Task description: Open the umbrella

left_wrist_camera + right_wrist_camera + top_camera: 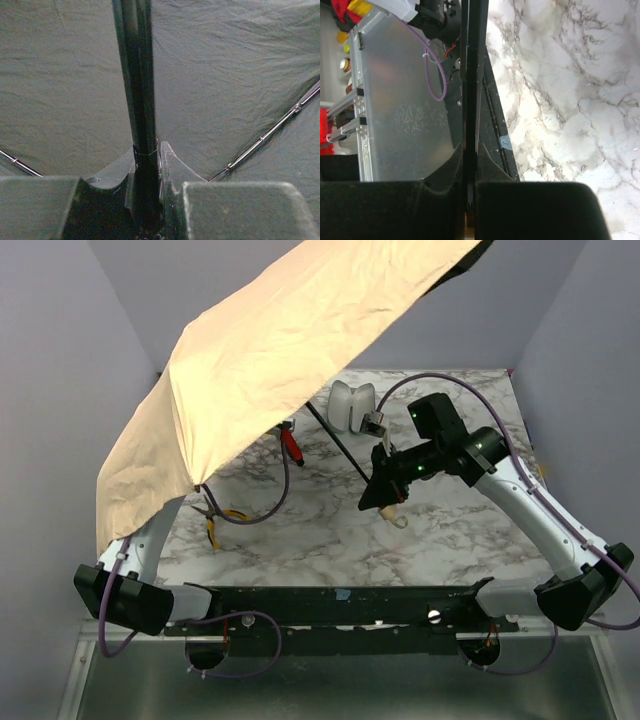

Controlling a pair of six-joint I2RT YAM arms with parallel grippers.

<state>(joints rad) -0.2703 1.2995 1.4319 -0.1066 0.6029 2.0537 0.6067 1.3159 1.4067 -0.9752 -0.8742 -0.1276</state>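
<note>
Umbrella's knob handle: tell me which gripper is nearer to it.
Right. The right gripper is shut on the black shaft just beside the knob handle; the left gripper is still slightly open around the shaft far up under the canopy.

umbrella (pixel 270 350) ran off the top edge and totally hid the left gripper (pixel 149 152) from above. screwdriver (pixel 292 443) and pliers (pixel 225 520) just peeked out under it, and the shaft (pixel 340 445) had its upper end covered too.
</note>
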